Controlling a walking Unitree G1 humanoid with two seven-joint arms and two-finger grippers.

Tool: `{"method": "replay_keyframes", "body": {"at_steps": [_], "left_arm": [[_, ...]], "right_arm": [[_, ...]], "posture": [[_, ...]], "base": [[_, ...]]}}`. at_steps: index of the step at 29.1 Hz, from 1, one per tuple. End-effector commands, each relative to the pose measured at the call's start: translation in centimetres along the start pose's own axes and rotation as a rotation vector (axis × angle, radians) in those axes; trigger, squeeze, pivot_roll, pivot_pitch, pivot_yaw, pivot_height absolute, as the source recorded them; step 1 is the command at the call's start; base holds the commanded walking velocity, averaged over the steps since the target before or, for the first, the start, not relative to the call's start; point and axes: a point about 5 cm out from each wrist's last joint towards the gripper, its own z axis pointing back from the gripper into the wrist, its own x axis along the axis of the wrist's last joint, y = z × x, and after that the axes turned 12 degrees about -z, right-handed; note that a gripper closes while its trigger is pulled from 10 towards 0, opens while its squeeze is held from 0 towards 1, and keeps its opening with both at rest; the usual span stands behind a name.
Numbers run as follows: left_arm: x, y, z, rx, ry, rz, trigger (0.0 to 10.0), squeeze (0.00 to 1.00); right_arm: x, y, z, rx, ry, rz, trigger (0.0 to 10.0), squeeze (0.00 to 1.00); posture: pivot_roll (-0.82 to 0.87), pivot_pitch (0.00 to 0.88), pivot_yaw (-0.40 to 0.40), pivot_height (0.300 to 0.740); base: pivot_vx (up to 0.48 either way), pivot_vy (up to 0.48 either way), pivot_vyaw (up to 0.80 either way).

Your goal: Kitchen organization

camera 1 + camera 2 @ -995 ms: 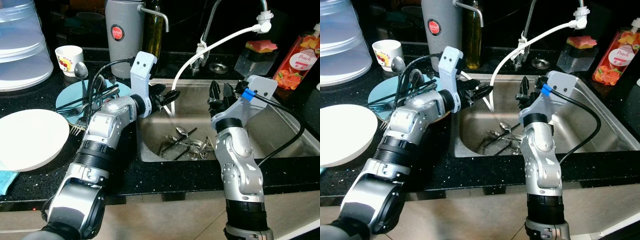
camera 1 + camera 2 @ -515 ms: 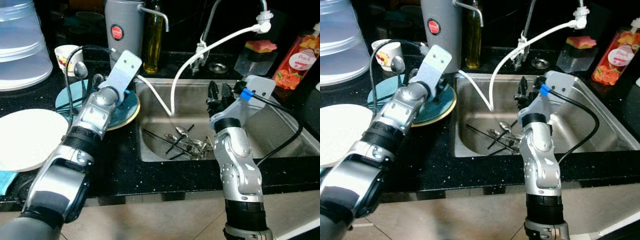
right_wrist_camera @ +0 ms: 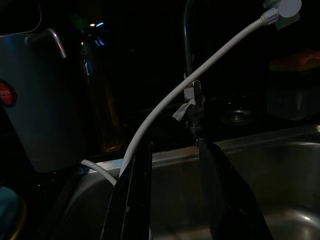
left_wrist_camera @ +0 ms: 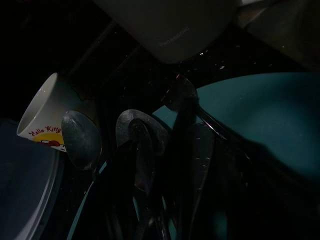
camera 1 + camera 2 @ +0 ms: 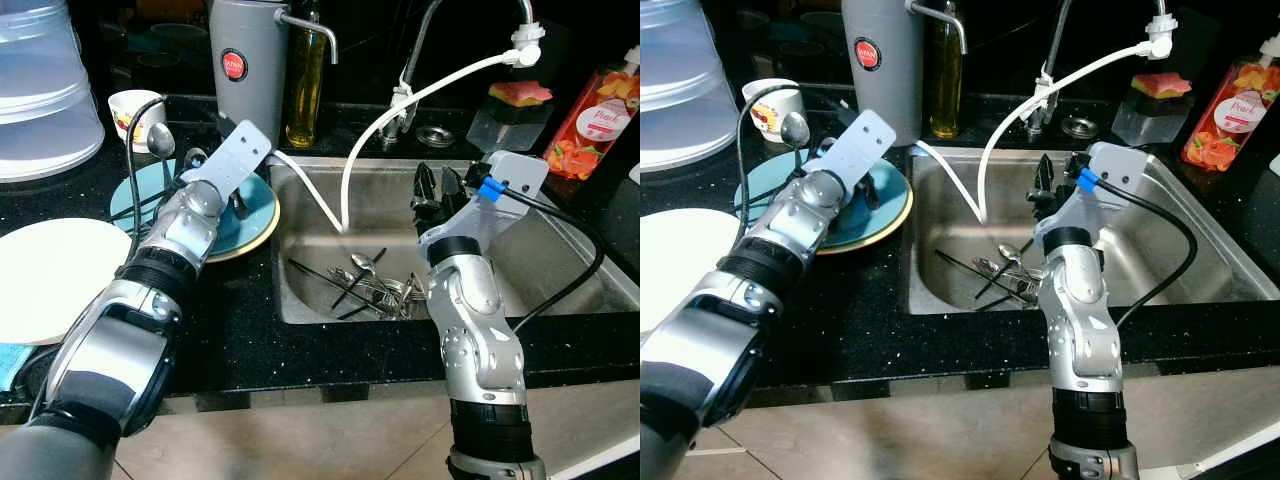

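A teal plate (image 5: 255,212) on the counter left of the sink holds spoons (image 4: 82,140), forks and dark utensils. My left gripper (image 5: 232,203) reaches low over that plate among the utensils; its fingers are lost in the dark in the left wrist view. In the steel sink (image 5: 560,275) lies a pile of spoons and forks (image 5: 385,288) with black chopsticks (image 5: 345,285) across them. My right gripper (image 5: 433,180) stands raised over the middle of the sink, fingers pointing forward, open and holding nothing; its two fingers (image 3: 132,200) frame the tap.
A white hose (image 5: 420,95) hangs from the tap into the sink. Behind the teal plate are a small mug (image 5: 135,115), a grey flask (image 5: 248,70) and an oil bottle (image 5: 305,80). A white plate (image 5: 50,275) and clear lid (image 5: 45,90) sit left; soap bottle (image 5: 600,110) right.
My left arm swung from over the sink back to the teal plate. Black chopsticks now lie in the sink that were not there a second ago. The right arm has stayed put.
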Motion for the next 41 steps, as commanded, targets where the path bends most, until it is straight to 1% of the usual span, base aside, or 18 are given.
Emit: {"method": "replay_keyframes", "body": {"at_steps": [1, 2, 4, 5, 6, 7, 8, 9, 10, 11, 23, 27, 28, 29, 31, 32, 38, 41], "left_arm": [[-1.6, -0.5, -0.2, -0.035, 0.076, -0.019, 10.0, 0.00], [-2.1, -1.0, -0.2, -0.086, 0.111, 0.064, 10.0, 0.00], [-2.2, -1.2, -0.2, -0.105, 0.124, 0.096, 10.0, 0.00], [-2.4, -1.2, -0.2, -0.118, 0.137, 0.131, 8.8, 0.00], [-2.5, -1.2, -0.2, -0.123, 0.144, 0.148, 8.8, 0.00], [-2.7, -1.2, -0.2, -0.128, 0.156, 0.174, 4.1, 0.00], [-2.9, -1.3, -0.2, -0.136, 0.167, 0.204, 2.5, 0.00], [-2.9, -1.3, -0.2, -0.136, 0.167, 0.204, 2.5, 0.00], [-3.0, -1.3, -0.3, -0.141, 0.176, 0.225, 1.8, 0.00], [-3.2, -1.3, -0.3, -0.142, 0.187, 0.245, 0.0, 0.00], [-3.6, -0.9, -0.4, -0.110, 0.204, 0.342, 0.0, 0.00], [-2.3, 1.0, -0.6, 0.025, 0.112, 0.358, 0.0, 0.00], [-1.6, 1.7, -0.6, 0.069, 0.060, 0.356, 0.8, 0.00], [-0.6, 2.2, -0.5, 0.089, -0.014, 0.358, 10.0, 0.00], [2.0, 2.8, -0.1, 0.081, -0.189, 0.400, 10.0, 0.00], [2.0, 2.8, -0.1, 0.081, -0.189, 0.400, 10.0, 0.00], [5.4, 1.8, 1.0, -0.071, -0.416, 0.494, 10.0, 0.00], [6.2, 1.6, 1.3, -0.102, -0.462, 0.529, 10.0, 0.00]], "right_arm": [[-0.2, -0.1, 0.1, -0.004, 0.013, 0.002, 10.0, 0.00], [-0.2, -0.1, 0.1, -0.004, 0.013, 0.002, 10.0, 0.00], [-0.2, -0.2, 0.1, -0.005, 0.012, 0.002, 10.0, 0.00], [-0.2, -0.2, 0.1, -0.005, 0.012, 0.002, 10.0, 0.00], [-0.2, -0.2, 0.1, -0.005, 0.011, 0.001, 10.0, 0.00], [-0.2, -0.2, 0.1, -0.006, 0.011, 0.001, 10.0, 0.00], [-0.3, -0.2, 0.1, -0.005, 0.011, 0.001, 10.0, 0.00], [-0.3, -0.2, 0.1, -0.005, 0.011, 0.001, 10.0, 0.00], [-0.3, -0.2, 0.1, -0.005, 0.011, 0.001, 10.0, 0.00], [-0.3, -0.2, 0.1, -0.004, 0.011, 0.000, 10.0, 0.00], [-0.3, 0.0, 0.0, -0.001, 0.009, -0.003, 10.0, 0.00], [-0.3, 0.0, 0.0, -0.002, 0.008, -0.004, 10.0, 0.00], [-0.3, 0.0, 0.0, -0.002, 0.008, -0.004, 10.0, 0.00], [-0.3, 0.0, 0.0, -0.003, 0.009, -0.004, 10.0, 0.00], [-0.3, -0.1, 0.1, -0.004, 0.009, -0.005, 10.0, 0.00], [-0.3, -0.1, 0.1, -0.004, 0.009, -0.005, 10.0, 0.00], [-0.4, 0.0, 0.2, -0.004, 0.016, -0.012, 10.0, 0.00], [-0.4, 0.0, 0.2, -0.004, 0.019, -0.013, 10.0, 0.00]], "posture": [[0.20, 0.000, -0.077, 0.740], [0.20, 0.000, -0.074, 0.740], [0.20, 0.000, -0.074, 0.740], [0.20, 0.000, -0.071, 0.740], [0.20, 0.000, -0.071, 0.740], [0.20, 0.000, -0.071, 0.740], [0.21, 0.000, -0.070, 0.740], [0.21, 0.000, -0.070, 0.740], [0.21, 0.000, -0.070, 0.740], [0.21, 0.000, -0.070, 0.740], [0.21, 0.000, -0.067, 0.740], [0.21, 0.000, -0.065, 0.740], [0.21, 0.000, -0.066, 0.740], [0.21, 0.000, -0.066, 0.740], [0.21, 0.000, -0.069, 0.740], [0.21, 0.000, -0.069, 0.740], [0.20, 0.000, -0.074, 0.740], [0.20, 0.000, -0.077, 0.740]], "base": [[0.000, 0.000, 0.00], [0.000, 0.000, 0.00], [0.000, 0.000, 0.00], [0.000, 0.000, 0.00], [0.000, 0.000, 0.00], [0.000, 0.000, 0.00], [0.000, 0.000, 0.00], [0.000, 0.000, 0.00], [0.000, 0.000, 0.00], [0.000, 0.000, 0.00], [0.000, 0.000, 0.00], [0.000, 0.000, 0.00], [0.000, 0.000, 0.00], [0.000, 0.000, 0.00], [0.000, 0.000, 0.00], [0.000, 0.000, 0.00], [0.000, 0.000, 0.00], [0.000, 0.000, 0.00]]}}
